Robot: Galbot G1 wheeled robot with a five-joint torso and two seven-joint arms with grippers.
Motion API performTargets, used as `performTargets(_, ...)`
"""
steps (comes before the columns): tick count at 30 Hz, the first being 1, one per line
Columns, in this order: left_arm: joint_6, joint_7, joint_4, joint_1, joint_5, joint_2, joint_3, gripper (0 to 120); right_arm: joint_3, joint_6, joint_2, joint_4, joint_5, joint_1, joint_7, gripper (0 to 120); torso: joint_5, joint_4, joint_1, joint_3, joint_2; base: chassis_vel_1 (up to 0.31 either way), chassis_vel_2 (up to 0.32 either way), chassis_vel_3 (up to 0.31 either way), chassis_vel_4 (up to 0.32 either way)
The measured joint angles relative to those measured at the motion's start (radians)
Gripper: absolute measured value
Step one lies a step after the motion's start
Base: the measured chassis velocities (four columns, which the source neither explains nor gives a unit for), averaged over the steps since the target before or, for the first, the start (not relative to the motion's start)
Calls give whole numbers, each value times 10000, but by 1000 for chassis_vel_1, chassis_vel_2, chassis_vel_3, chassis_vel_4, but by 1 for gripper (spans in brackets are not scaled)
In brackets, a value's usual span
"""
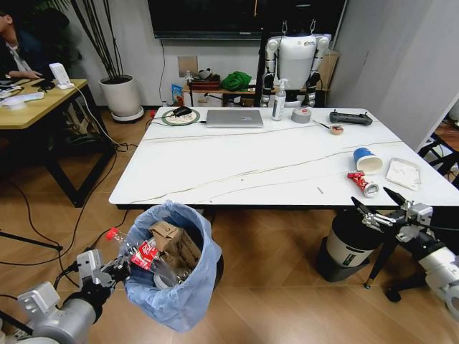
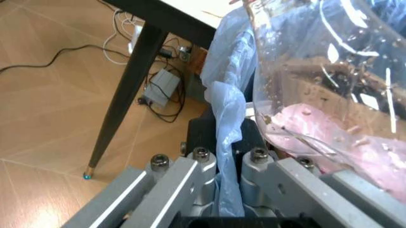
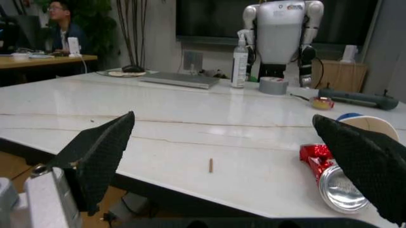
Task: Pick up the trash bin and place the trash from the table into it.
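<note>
1. While the left gripper (image 1: 118, 271) pinches the rim of the bin (image 1: 176, 287), the bin hangs tilted just below the near left edge of the table (image 1: 237, 165), its mouth turned up and toward the table.
2. Its blue bag (image 1: 201, 283) bulges over the rim, and inside lie a brown cardboard box (image 1: 172, 240), a red-capped clear bottle (image 1: 136, 252) with a red label, and other litter I cannot make out.
3. The bottle's long axis runs from the cap, which sticks out over the rim toward the left arm, down into the bin.
4. From the left wrist, the fingers (image 2: 197, 164) are clamped narrow on a fold of the bag (image 2: 228, 142) and the dark rim, with a black table leg (image 2: 127, 90) beside them.
5. The right gripper (image 1: 379, 203) hovers at the table's near right corner, just off the edge, its black pads (image 3: 98, 152) spread wide and holding nothing.
6. On the table by that corner lies a crushed red can (image 1: 362, 183), (image 3: 330, 175), its silver end pointing toward the near edge.
7. Just behind it a blue cup (image 1: 368, 160) lies on its side, mouth toward the near edge.
8. A white tissue (image 1: 402, 173) rests flat nearer the table's right edge.
9. At the table's far edge sit a laptop (image 1: 234, 118), a pump bottle (image 1: 279, 102) and a tape roll (image 1: 302, 115).
</note>
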Motion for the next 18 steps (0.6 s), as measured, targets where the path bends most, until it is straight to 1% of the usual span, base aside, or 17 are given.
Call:
performTargets(3,-25,100,-52,49,121,-329,60,0,-13,56,307,-34,-216,-60,-91,100,3,0,0,0,0,0,0,0,0)
performTargets(6,-71,167,-59,89,175,-429,49,0,-24,116,461,-25,-365,-142,-168,100,1,0,0,0,0,0,0,0,0)
performTargets(9,-107,230,-59,112,223,-466,12,0,-5,156,665,30,-435,-215,-240,100,2,-1,0,0,0,0,0,0,0)
performTargets(12,-111,241,-52,108,230,-474,13,0,9,165,705,37,-436,-220,-256,100,1,-2,0,0,0,0,0,0,0)
performTargets(18,-121,250,35,45,286,-463,89,0,112,192,741,-36,-392,-195,-326,100,5,0,1,1,-1,-49,-47,55,70)
